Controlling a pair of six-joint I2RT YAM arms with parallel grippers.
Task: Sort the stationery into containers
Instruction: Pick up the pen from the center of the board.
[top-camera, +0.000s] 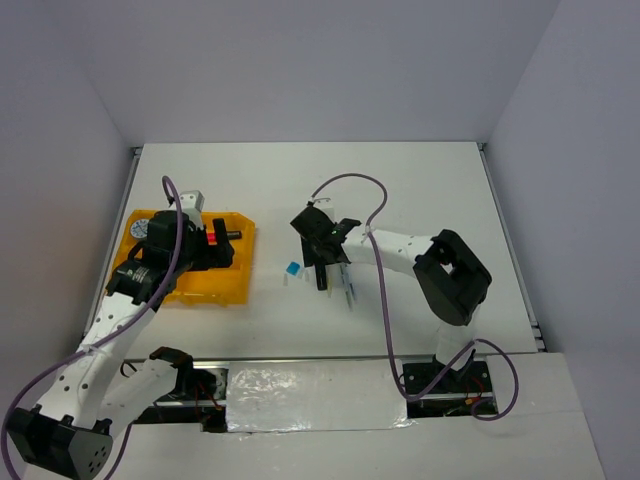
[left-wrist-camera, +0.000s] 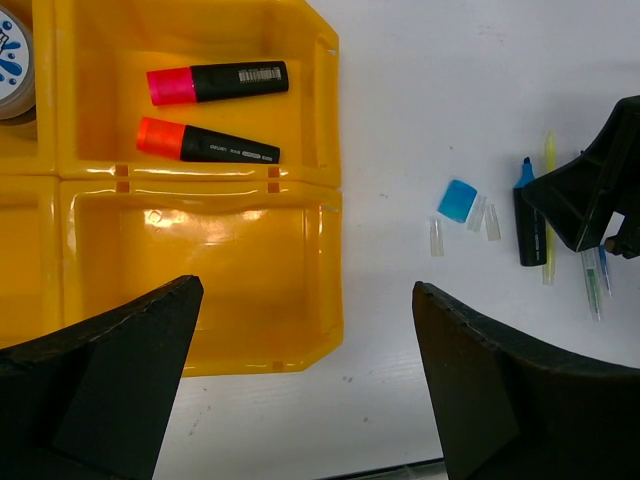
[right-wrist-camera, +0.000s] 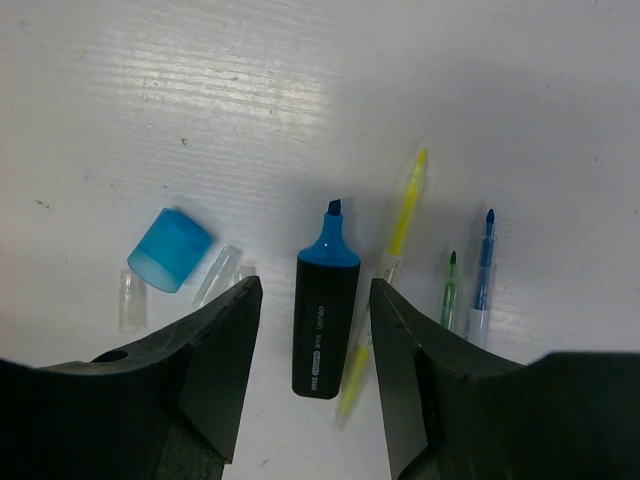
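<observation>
The yellow-orange tray (top-camera: 232, 288) lies at the left. In the left wrist view its far right compartment holds a pink-capped marker (left-wrist-camera: 217, 82) and an orange-capped marker (left-wrist-camera: 207, 146), and a tin (left-wrist-camera: 12, 60) shows at the left edge. The near right compartment (left-wrist-camera: 200, 250) is bare. My left gripper (left-wrist-camera: 308, 295) is open and empty over the tray's near right corner. My right gripper (right-wrist-camera: 312, 335) is open, one jaw on each side of an uncapped black marker with a blue tip (right-wrist-camera: 324, 320), not touching it. Its blue cap (right-wrist-camera: 169, 249) lies to the left.
Thin yellow (right-wrist-camera: 405, 215), green (right-wrist-camera: 451, 290) and blue (right-wrist-camera: 482, 265) pens lie right of the marker. Three clear pen caps (right-wrist-camera: 217, 275) lie by the blue cap. A purple cable (top-camera: 350, 180) loops over the right arm. White walls enclose the table.
</observation>
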